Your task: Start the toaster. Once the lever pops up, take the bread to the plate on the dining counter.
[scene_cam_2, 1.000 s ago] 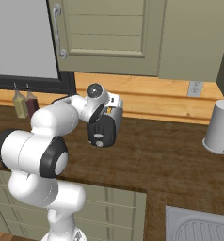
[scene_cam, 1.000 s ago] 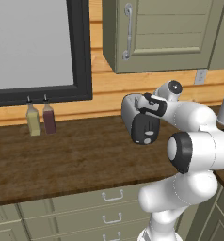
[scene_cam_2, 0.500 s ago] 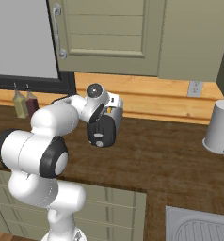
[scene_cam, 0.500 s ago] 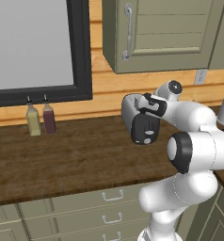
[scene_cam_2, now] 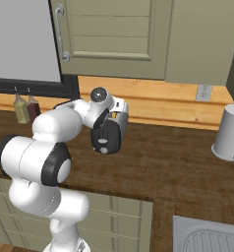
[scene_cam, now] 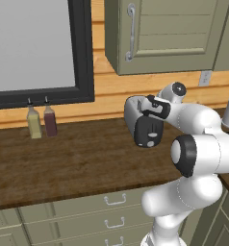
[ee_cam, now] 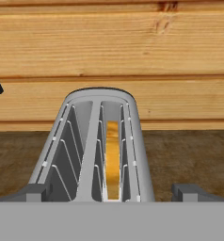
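Observation:
The toaster (scene_cam: 146, 130) stands on the dark wood worktop against the plank wall, its black end panel (scene_cam_2: 105, 137) facing the base. In the hand view I look down into the toaster (ee_cam: 85, 141) and its two slots. The bread (ee_cam: 112, 155), a tan-yellow slice, sits sunk in the right slot. My gripper (ee_cam: 114, 192) hovers just above the near end of the toaster, open, one fingertip on each side of the body and nothing between them. The hand (scene_cam: 156, 107) sits over the toaster's top. The plate and the dining counter are out of view.
Two small bottles (scene_cam: 33, 122) (scene_cam: 50, 120) stand by the wall to the left, under a dark-framed window (scene_cam: 34, 43). A white canister (scene_cam_2: 229, 133) stands at the right. A sink (scene_cam_2: 207, 236) lies at the lower right. A wall cabinet (scene_cam: 159, 33) hangs overhead.

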